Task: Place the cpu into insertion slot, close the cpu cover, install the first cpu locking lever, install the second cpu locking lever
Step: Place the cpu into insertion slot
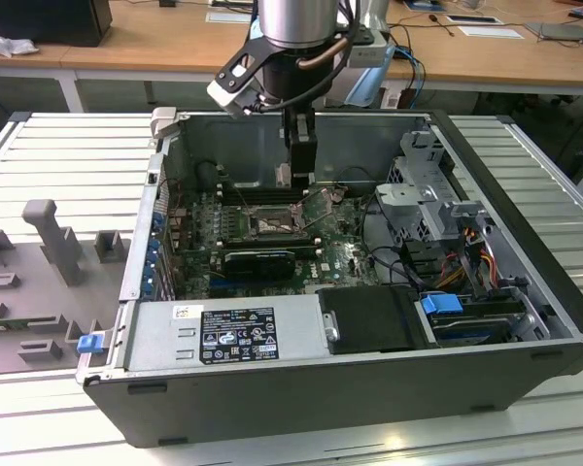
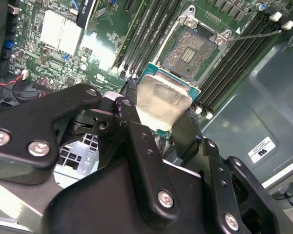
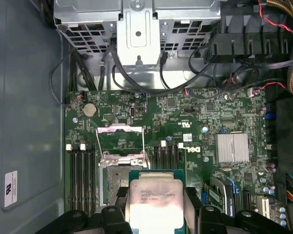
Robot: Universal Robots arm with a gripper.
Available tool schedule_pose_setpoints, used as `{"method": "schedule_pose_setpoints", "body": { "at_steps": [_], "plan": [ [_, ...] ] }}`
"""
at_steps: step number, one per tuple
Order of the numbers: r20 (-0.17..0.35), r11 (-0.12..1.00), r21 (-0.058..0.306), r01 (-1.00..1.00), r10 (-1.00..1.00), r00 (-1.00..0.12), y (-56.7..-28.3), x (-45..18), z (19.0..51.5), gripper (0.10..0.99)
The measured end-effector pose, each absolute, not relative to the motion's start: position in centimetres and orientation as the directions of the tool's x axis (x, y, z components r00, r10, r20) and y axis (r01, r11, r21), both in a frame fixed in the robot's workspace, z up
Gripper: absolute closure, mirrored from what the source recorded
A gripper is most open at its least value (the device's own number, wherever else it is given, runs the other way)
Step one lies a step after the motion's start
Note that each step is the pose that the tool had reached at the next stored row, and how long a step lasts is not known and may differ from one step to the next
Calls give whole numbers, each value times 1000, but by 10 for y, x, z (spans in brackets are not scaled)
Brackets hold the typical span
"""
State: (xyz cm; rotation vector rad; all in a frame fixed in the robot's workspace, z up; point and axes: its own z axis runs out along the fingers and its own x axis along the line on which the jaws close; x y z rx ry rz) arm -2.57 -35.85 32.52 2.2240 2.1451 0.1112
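My gripper (image 2: 158,114) is shut on the cpu (image 2: 162,100), a flat square chip with a pale silvery top and green rim, held by two opposite edges. It hangs a short way above the motherboard, beside and partly over the insertion slot (image 2: 194,49), which lies bare with its contact field showing. In the first wrist view the cpu (image 3: 154,192) overlaps one side of the insertion slot (image 3: 112,185). The cpu cover (image 3: 120,130), a thin metal frame, is flipped open just past the slot. In the exterior view the gripper (image 1: 298,181) reaches down into the open case above the insertion slot (image 1: 272,225).
Black memory slots (image 2: 151,29) flank the socket on both sides. A silver heat sink (image 3: 232,147) and a metal drive cage (image 3: 136,19) with black cables sit on the board's far sides. A long black expansion card (image 1: 260,260) and the power supply (image 1: 228,332) lie nearer the case's front wall.
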Motion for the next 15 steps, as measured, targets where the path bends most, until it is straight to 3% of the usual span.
{"method": "schedule_pose_setpoints", "body": {
  "at_steps": [15],
  "plan": [
    [17, -37, 86, 996, 999, 35, -359, -27, 315, 557]
  ]
}}
